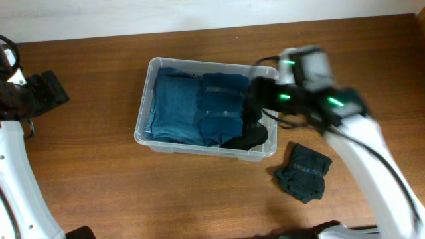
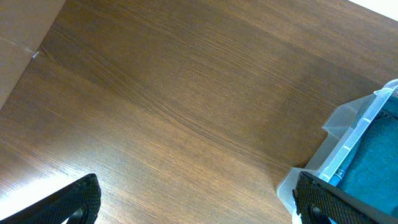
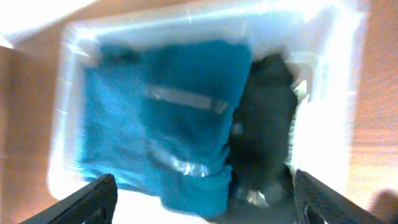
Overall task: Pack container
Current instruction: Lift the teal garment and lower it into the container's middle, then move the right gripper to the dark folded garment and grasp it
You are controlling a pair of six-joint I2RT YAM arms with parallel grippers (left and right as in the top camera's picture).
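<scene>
A: How is the right tool (image 3: 205,202) set?
B: Spread wide, nothing held, above the container (image 1: 143,106) in the middle of the desk (image 1: 99,186). The view is blurred, so contact with the dark cloth (image 3: 261,124) cannot be ruled out. The left tool (image 2: 196,199) is wide too, beside one corner.
A: And the handling?
B: Thin plastic, judged light, slick, somewhat flexible; best taken by the rim.
</scene>
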